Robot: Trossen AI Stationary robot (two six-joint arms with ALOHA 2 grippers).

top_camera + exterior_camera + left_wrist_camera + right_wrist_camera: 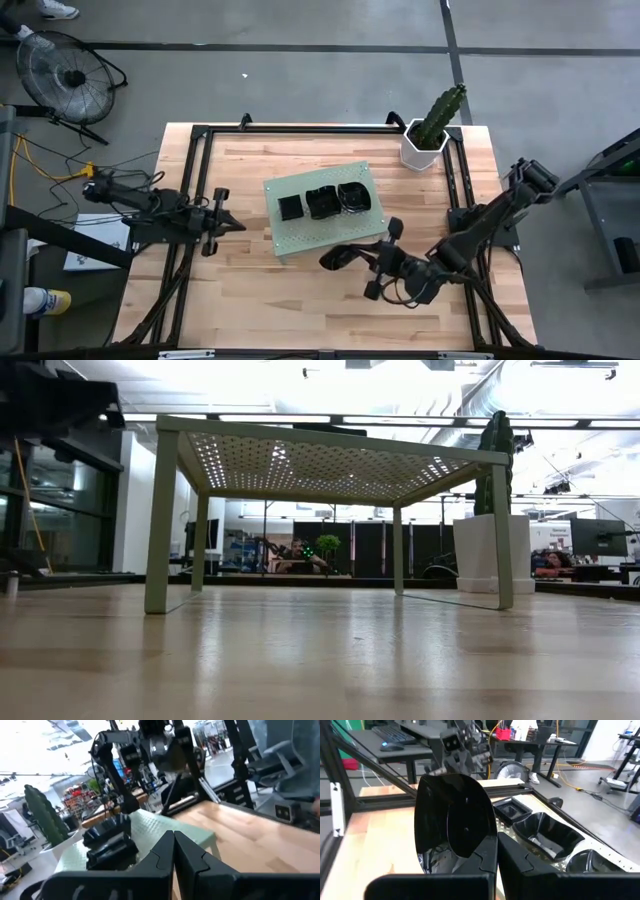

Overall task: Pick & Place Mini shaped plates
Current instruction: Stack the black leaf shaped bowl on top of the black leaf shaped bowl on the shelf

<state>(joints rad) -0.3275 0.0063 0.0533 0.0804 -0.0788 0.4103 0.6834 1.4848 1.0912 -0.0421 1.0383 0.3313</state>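
Mini shaped plates [322, 201], glossy black, sitting in three stacks on the green perforated board [300, 236], middle of the desk [260, 280]. One more plate [455, 822] pinched by its edge between the closed fingers of the right gripper [352, 256], just beside the board's near edge, above the wood. Left gripper [232, 223] waiting at the board's left side, fingers closed on nothing.

Possible trouble, as a guess: thin grip on a smooth rim, so the plate could slip or swing during the carry; could also knock the board edge or the stacks if lowered too near.

Right wrist view: shows the held plate large and the stacks behind it. High view: gives only a dark shape at the fingers. Low view: shows the board from below on its legs, no plates and only part of one arm.
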